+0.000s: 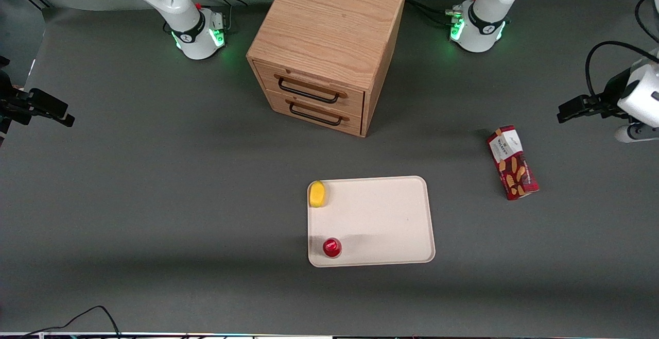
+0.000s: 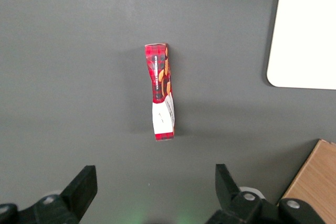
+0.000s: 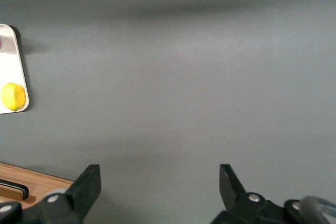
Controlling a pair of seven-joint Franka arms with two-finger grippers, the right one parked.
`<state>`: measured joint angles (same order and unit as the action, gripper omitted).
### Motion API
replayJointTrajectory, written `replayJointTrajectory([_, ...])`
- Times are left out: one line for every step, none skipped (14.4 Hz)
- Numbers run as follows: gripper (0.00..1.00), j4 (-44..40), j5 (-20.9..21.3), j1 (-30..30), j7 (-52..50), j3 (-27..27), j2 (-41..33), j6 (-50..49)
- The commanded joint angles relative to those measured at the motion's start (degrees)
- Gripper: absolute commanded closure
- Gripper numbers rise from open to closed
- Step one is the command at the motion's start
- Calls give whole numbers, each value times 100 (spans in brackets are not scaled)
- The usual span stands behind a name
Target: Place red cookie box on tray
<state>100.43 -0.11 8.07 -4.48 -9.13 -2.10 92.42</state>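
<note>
The red cookie box [image 1: 512,162] lies on the counter [image 1: 154,200] beside the tray [image 1: 381,225], apart from it. Its white label's writing is too small to read. The tool [image 2: 155,190] hangs off to the side of the box, fingers wide apart, holding nothing.

Wooden drawer cabinet [image 1: 329,45]; lemon [image 1: 317,193]; small red object [image 1: 332,247].
</note>
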Motion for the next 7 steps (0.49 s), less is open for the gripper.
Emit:
replayJointTrajectory([0, -287, 21, 63, 114, -28, 184, -329])
replayJointTrajectory([0, -366, 20, 63, 123, -28, 202, -356])
replayJointTrajectory([0, -401, 20, 63, 106, -36, 219, -356])
replayJointTrajectory([0, -419, 20, 55, 114, -36, 228, -356])
replayJointTrajectory([0, -419, 20, 55, 132, -36, 228, -373])
replayJointTrajectory([0, -411, 20, 63, 132, -36, 228, -434])
replayJointTrajectory([0, -367, 20, 63, 123, -36, 228, -444])
